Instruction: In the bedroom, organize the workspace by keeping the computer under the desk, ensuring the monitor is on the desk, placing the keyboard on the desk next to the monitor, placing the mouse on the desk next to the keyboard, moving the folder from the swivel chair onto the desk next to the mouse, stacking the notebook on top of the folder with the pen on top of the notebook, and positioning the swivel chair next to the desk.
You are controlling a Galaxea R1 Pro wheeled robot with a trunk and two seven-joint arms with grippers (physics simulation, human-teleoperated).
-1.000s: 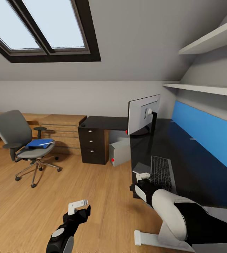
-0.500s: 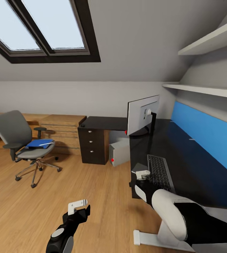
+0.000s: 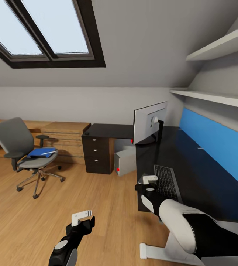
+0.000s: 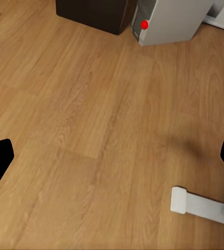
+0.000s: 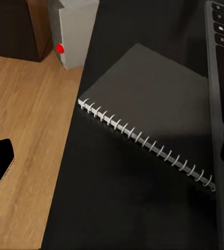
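Desk work looks partly done, judged nearest to farthest. Closest, the left gripper hangs over bare floor with its fingers spread and nothing between them. Just beyond, the right gripper hovers at the desk's near edge above the notebook, a grey spiral-bound pad lying flat beside the keyboard; its jaws seem apart and empty, though I cannot tell whether a finger touches the pad. Keyboard and monitor already sit on the black top, and the computer stands on the floor by the drawers, seemingly under the desk. Farthest off, the swivel chair stands well apart from the desk with the folder on its seat, so folder, stacking and chair remain; I cannot make out a mouse.
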